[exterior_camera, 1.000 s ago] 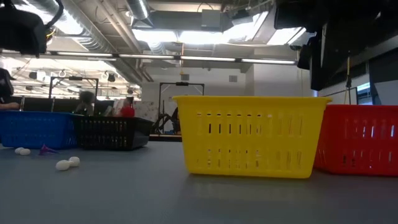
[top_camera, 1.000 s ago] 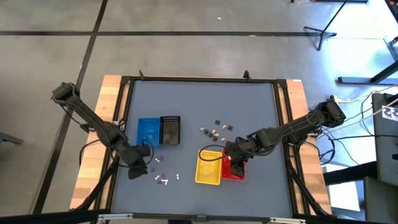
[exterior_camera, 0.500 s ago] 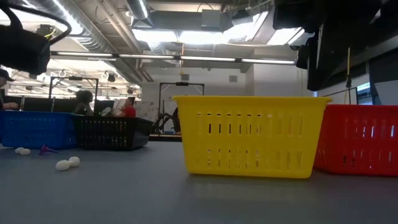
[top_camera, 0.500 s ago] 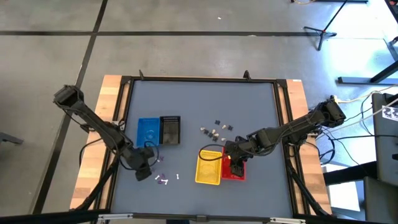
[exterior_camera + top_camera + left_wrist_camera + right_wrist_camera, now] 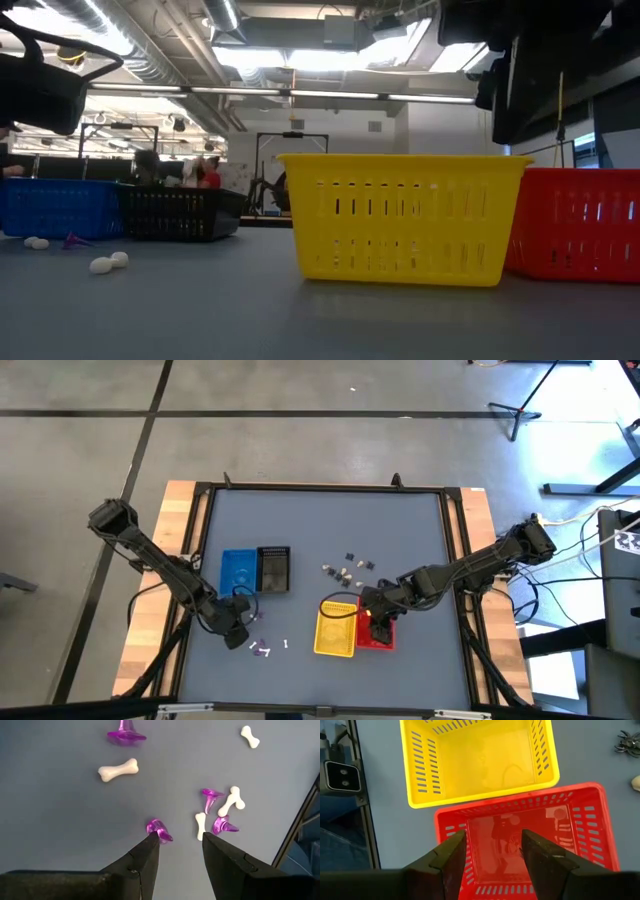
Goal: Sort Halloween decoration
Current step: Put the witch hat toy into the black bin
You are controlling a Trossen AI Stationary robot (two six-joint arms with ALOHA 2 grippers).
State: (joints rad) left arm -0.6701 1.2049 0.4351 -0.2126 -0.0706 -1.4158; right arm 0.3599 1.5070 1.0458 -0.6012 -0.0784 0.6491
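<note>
Left gripper hangs open over purple and white trinkets; right gripper hangs open over the red basket.

Take the yellow basket as the marker: the red one touches its side on the right arm's flank, and the right gripper's fingers stand apart, empty, above the red basket's floor. Off toward the left arm lies a loose scatter on the table: purple trinkets and white bones, one purple piece just at the left gripper's finger, nothing gripped. More dark and pale trinkets lie just beyond the yellow basket, near the table's middle. The blue basket and black basket sit touching, beyond the left gripper.
</note>
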